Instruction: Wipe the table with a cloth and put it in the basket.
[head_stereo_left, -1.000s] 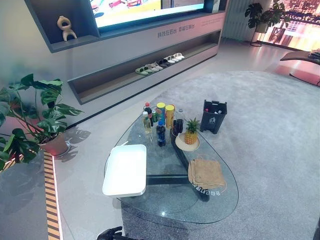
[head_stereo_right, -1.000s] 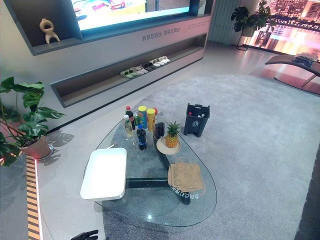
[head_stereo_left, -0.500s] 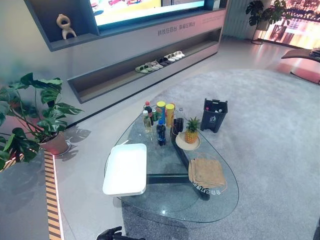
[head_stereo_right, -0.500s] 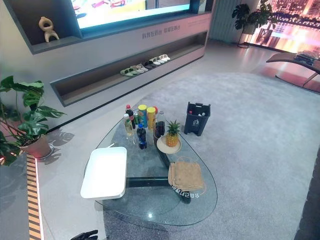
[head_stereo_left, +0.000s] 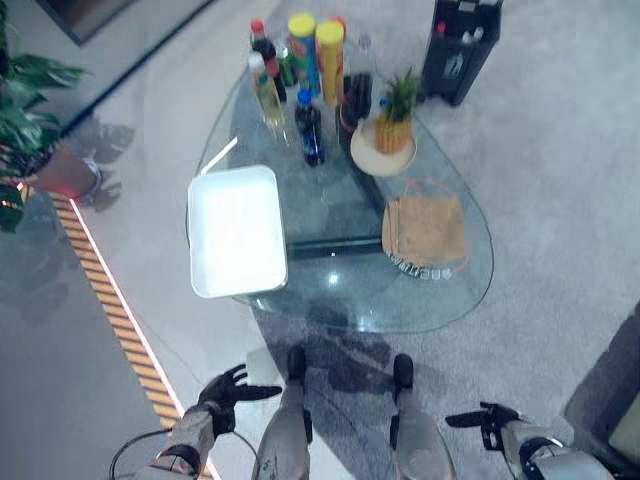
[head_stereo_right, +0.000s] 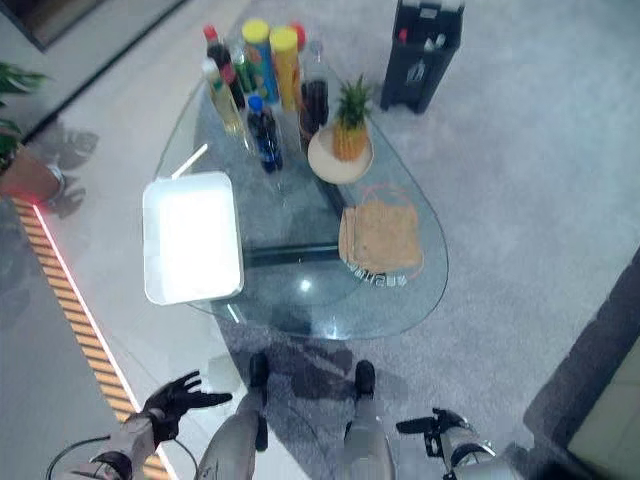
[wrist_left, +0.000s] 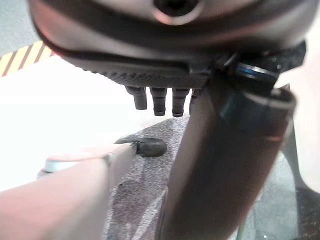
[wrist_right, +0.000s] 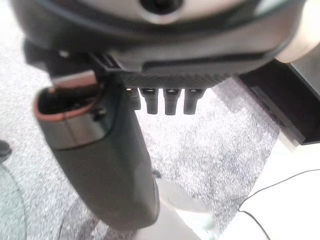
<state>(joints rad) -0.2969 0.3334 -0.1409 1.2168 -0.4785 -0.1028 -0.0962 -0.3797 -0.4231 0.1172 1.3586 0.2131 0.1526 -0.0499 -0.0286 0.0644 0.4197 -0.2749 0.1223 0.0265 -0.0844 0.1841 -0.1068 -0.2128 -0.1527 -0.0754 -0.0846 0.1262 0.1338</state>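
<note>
Lying folded on the glass table (head_stereo_left: 440, 300), right side, the tan cloth (head_stereo_left: 425, 228) looks soft and light; we would pinch a near edge. Our left hand (head_stereo_left: 222, 392) and right hand (head_stereo_left: 492, 424) hang open, empty.

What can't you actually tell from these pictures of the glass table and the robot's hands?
- What the dark bin beyond the table holds: cut off by the left eye view's top edge.
- Bottle labels: too small in both eye views.
- Whether the folded cloth is clean: too small.
- The white basket's depth: glare washes it out.

Left hand and right hand: open, low, away from the table.
</note>
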